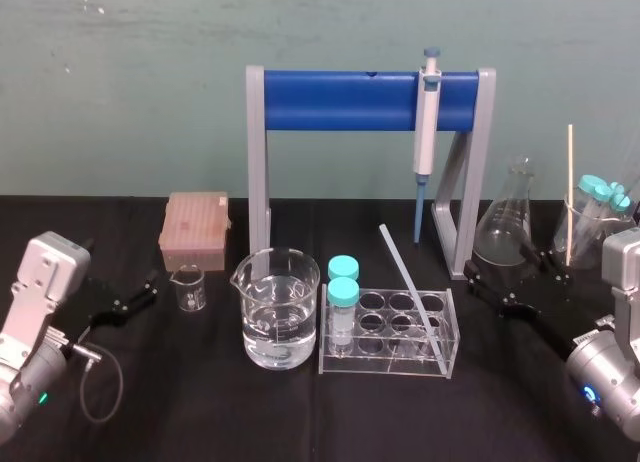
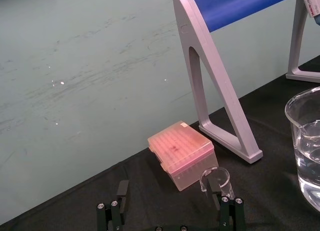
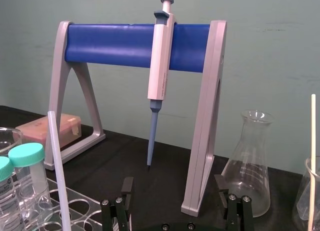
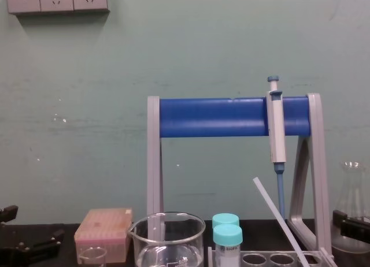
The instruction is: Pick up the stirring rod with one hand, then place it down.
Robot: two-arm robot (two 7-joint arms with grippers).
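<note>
The grey-and-blue pipette stand [image 1: 370,100] stands far at the middle. Nearer, a water beaker [image 1: 277,307] sits just left of the clear tube rack [image 1: 390,332]. The stirring rod [image 1: 405,277] leans in the rack's right side, its top tilted left. The left gripper [image 1: 138,294] at far left and the right gripper [image 1: 510,282] at right sit low, fingers spread wide and empty.

Laboratory setting: pipette [image 1: 426,122] on a blue-barred stand [image 1: 340,100], beaker [image 1: 276,272], conical flask [image 1: 505,222] and tube rack [image 1: 385,362] on a black tabletop [image 1: 180,402].
</note>
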